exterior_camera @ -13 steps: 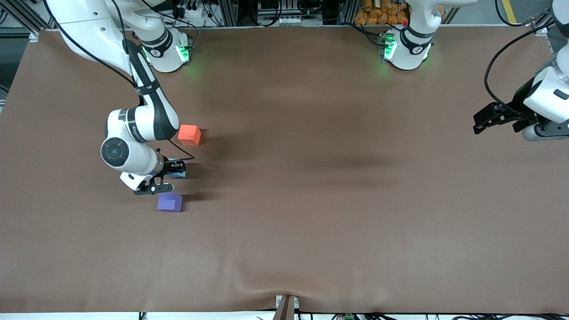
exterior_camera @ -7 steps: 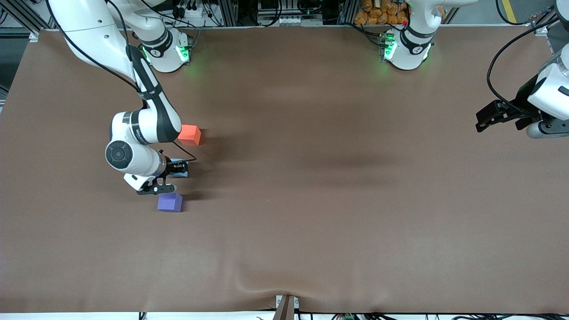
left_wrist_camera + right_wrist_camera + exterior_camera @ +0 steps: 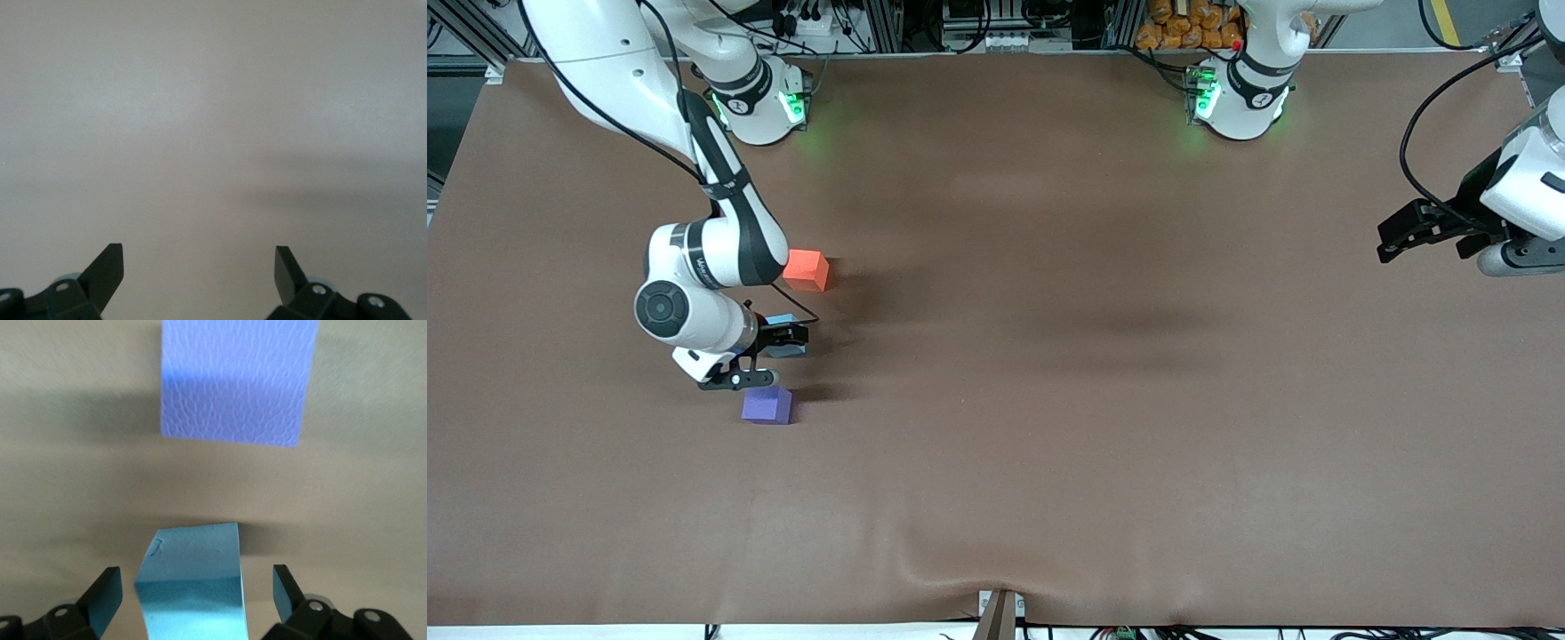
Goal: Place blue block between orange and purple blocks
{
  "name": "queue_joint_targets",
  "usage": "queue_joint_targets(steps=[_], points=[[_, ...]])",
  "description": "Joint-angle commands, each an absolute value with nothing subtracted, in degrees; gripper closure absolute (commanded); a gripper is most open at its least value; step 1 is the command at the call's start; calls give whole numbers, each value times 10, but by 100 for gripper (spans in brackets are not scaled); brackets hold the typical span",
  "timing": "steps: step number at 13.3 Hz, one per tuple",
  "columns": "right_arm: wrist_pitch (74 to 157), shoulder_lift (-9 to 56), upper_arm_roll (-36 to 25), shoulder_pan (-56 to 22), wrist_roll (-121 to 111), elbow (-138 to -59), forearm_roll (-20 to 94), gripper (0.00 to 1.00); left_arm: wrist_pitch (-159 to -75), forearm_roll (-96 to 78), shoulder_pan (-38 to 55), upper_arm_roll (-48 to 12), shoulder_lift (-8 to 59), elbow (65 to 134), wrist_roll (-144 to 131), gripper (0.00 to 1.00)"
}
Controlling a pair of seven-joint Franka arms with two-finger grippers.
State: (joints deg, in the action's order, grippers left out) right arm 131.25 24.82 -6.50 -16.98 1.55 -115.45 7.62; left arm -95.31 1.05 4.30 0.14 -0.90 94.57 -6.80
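The blue block (image 3: 783, 320) rests on the table between the orange block (image 3: 807, 268) and the purple block (image 3: 767, 405), roughly in line with them. My right gripper (image 3: 781, 338) is low over it and hides much of it. In the right wrist view the right gripper (image 3: 197, 590) is open. The blue block (image 3: 193, 587) sits between its fingers with a gap on each side, and the purple block (image 3: 238, 380) lies ahead. My left gripper (image 3: 1392, 240) waits open and empty at the left arm's end of the table; in its wrist view it (image 3: 199, 263) shows only bare table.
The brown table cover (image 3: 1049, 400) stretches wide around the three blocks. A small mount (image 3: 999, 613) sticks up at the table edge nearest the front camera. The arm bases (image 3: 760, 107) stand along the edge farthest from the front camera.
My right hand has shifted slightly and more of the blue block shows beside it. My left gripper has stayed where it was. The blocks have not moved.
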Motion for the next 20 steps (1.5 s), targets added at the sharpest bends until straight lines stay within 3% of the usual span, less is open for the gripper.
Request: queue_joint_targets(steps=[1, 7, 14, 20], points=[[1263, 176, -63, -142, 2, -1158, 81, 0, -945, 13, 40, -3, -20, 949, -70, 0], [1148, 64, -66, -62, -60, -1133, 73, 0, -944, 12, 40, -3, -20, 949, -70, 0], [926, 14, -66, -2, -72, -978, -2, 0, -943, 12, 39, -3, -20, 949, -70, 0], [917, -36, -64, 0, -98, -957, -7, 0, -943, 12, 39, -3, -20, 949, -70, 0]])
